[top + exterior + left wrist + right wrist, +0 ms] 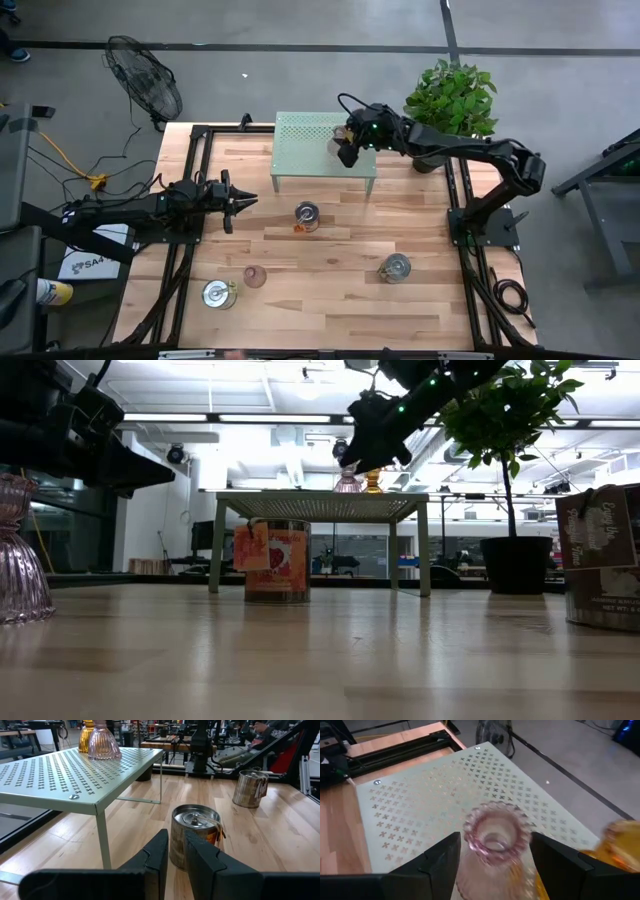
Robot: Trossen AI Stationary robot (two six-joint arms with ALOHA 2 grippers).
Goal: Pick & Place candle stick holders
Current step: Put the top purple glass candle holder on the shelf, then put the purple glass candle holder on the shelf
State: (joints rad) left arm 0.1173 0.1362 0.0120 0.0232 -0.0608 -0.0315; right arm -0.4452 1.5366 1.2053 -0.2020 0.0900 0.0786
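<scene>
Right gripper (pixel 492 857) upper centre of high view, fingers apart either side of pink glass holder (pixel 496 836) standing on mint-green stand (pixel 420 800): apparently releasing. Left gripper (pixel 240 201) shut, idle, centre-left.

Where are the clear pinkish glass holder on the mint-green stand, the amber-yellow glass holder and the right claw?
clear pinkish glass holder (pixel 496 836): right wrist view, ribbed rim.
amber-yellow glass holder (pixel 620 840): right wrist view, its side.
right claw (pixel 496 865): right wrist view, midway between its open fingertips.
</scene>
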